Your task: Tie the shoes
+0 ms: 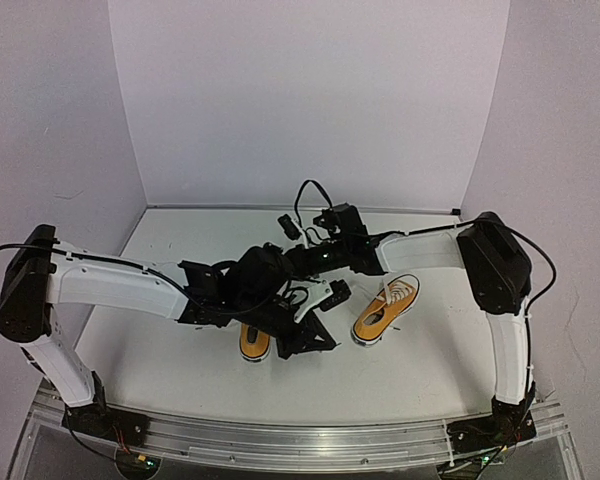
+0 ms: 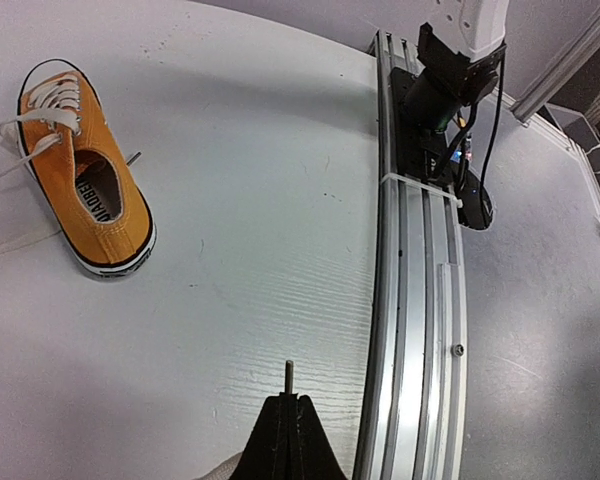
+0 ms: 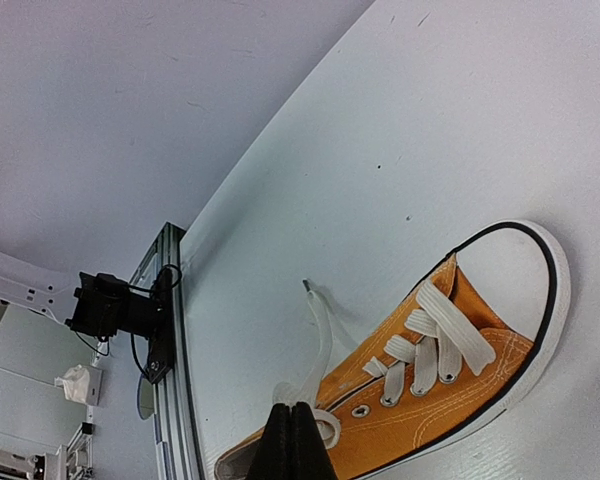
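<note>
Top view, centre frame: the crossed arms (image 1: pixel 270 285) bury most of the left-hand shoe (image 1: pixel 255 343), only its lower end peeking out. Right wrist view: the shoe (image 3: pixel 430 400) loses its heel at the bottom edge. Left wrist view: the lace (image 2: pixel 30 122) runs off the left edge.

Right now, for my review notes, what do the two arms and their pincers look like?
Both the left arm and right arm have white shell links joined by bulky black joints, with thin black cables looping off them. The left pincer and right pincer are matte black, tapering to narrow tips.
</note>
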Robot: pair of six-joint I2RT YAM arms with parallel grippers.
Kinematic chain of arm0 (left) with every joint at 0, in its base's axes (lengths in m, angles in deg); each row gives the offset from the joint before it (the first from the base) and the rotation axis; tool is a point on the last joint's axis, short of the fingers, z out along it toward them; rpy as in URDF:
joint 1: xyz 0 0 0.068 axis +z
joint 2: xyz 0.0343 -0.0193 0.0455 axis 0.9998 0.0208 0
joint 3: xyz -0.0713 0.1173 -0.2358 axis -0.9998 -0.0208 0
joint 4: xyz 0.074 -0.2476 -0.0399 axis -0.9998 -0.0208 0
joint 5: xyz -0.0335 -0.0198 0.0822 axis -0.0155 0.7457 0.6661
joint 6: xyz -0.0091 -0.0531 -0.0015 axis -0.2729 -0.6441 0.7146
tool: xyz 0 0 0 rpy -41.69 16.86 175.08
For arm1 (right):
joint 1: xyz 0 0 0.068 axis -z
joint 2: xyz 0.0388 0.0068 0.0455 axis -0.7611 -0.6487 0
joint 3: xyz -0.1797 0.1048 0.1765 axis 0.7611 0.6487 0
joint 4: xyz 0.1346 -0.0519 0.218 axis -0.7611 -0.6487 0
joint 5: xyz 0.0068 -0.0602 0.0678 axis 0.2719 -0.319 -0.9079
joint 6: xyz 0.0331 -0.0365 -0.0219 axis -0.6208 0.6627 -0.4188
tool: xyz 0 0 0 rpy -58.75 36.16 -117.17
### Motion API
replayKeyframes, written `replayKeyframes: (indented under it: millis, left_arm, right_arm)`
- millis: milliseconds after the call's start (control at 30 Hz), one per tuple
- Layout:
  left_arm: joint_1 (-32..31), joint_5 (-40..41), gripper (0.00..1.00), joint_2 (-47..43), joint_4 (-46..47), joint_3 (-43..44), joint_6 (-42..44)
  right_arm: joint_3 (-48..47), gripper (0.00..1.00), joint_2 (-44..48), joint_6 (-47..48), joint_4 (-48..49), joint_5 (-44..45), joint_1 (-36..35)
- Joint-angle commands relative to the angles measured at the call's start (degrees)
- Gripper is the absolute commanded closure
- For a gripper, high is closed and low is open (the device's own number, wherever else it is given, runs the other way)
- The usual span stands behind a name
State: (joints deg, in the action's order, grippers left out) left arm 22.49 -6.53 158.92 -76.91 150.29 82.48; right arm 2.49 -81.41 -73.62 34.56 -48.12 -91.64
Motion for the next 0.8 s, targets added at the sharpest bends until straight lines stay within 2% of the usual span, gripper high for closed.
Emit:
replayKeyframes:
  millis: [0, 267, 367, 500, 633, 767]
  left_arm:
    - [1.0, -2.8, 1.0, 1.4, 7.7, -1.6, 1.5]
    - [3.5, 4.6, 0.94, 1.8, 6.6, -2.1, 2.3]
    - [3.6, 6.2, 0.79, 2.3, 6.2, -1.5, 2.3]
    - [3.6, 5.2, 0.46, 1.4, 7.3, -2.4, 1.5]
    - [3.8, 7.3, 0.37, -3.1, 8.3, -5.1, 1.3]
    - [7.0, 9.1, 0.36, -12.0, 11.8, -11.5, -4.1]
  right_arm:
    - [-2.4, 1.0, -0.9, 1.0, 3.2, -2.2, 0.2]
    - [-2.3, 1.0, -1.4, 1.0, 3.9, -3.8, 0.2]
    - [-2.1, 1.0, -1.6, 0.8, 4.3, -4.0, 0.2]
    - [-2.2, 1.0, -1.9, 0.4, 4.5, -4.2, 0.2]
    - [-2.3, 1.0, -2.1, 0.2, 4.6, -4.5, 0.2]
    - [-3.1, 1.0, -2.1, -0.4, 4.7, -4.6, -0.5]
